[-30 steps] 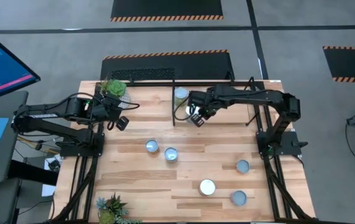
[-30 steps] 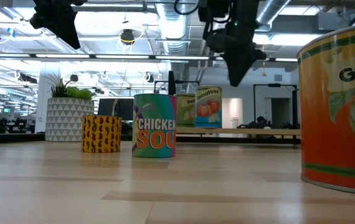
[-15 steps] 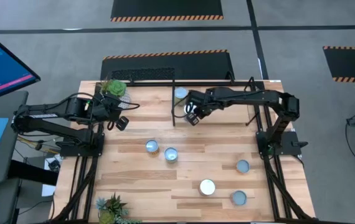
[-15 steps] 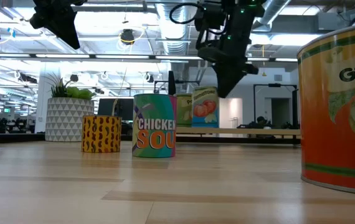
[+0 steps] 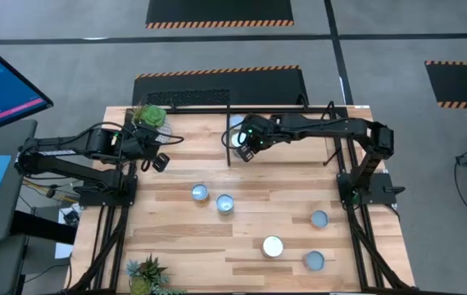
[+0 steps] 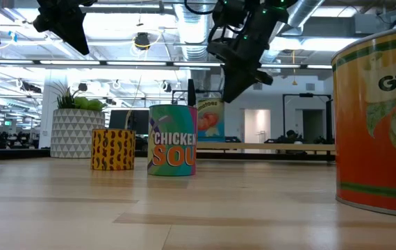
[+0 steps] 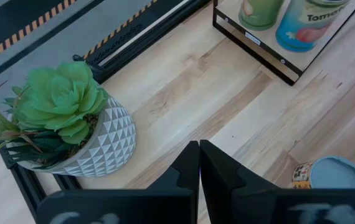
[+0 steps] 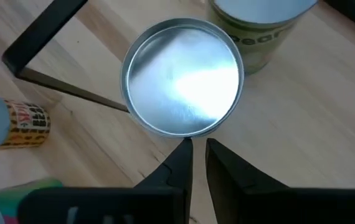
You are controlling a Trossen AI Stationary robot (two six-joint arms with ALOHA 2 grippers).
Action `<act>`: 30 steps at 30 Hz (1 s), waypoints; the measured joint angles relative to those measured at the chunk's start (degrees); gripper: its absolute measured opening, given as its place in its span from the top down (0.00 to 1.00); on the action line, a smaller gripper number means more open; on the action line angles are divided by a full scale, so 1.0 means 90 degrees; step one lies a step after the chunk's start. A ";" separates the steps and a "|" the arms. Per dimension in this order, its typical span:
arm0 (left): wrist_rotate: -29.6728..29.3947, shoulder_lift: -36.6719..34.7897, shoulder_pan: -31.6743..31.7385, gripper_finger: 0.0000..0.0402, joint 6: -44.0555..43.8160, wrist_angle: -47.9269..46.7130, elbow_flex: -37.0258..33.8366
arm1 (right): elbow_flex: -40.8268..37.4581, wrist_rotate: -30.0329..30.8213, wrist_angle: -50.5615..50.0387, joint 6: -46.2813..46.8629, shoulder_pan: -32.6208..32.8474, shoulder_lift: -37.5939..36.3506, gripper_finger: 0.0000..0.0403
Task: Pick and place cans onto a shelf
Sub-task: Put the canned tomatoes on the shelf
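Observation:
A blue-labelled tomato can (image 8: 182, 84) stands upright on the shelf's light wood floor (image 7: 252, 25), near the shelf's left end, next to a green-labelled can (image 8: 261, 28). It also shows in the low view (image 6: 210, 119). My right gripper (image 8: 197, 146) is over the can's near side, its fingers almost together and pointing down. It shows in the high view (image 5: 246, 146) at the shelf's left black rod. My left gripper (image 5: 160, 161) is shut and empty, above the table near the potted plant (image 5: 150, 116). My right gripper's fingertips (image 8: 187, 149) stand at the rim of the tomato can's silvery top (image 8: 177, 132), on the side toward the table's right. They come from above, slanting down. The can stands upright on the shelf floor. Whether the tips touch its wall, I cannot tell.
Several cans stand loose on the table: two at mid table (image 5: 200, 192) (image 5: 224, 203), three toward the near right (image 5: 319, 219) (image 5: 273, 246) (image 5: 314, 260). A second plant (image 5: 145, 274) sits at the near left corner. The shelf's black rod (image 8: 40, 56) runs beside the can.
My right gripper has gone toward the table's left edge and slightly toward the far edge, tipping as it went. The tomato can has slid left along the shelf with it. In the low view it now stands in front of the green can.

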 joint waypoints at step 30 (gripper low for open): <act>0.0172 0.0000 -0.0002 1.00 -0.0015 -0.0004 0.0000 | 0.0000 0.0159 -0.0156 0.0163 -0.0124 0.0386 0.83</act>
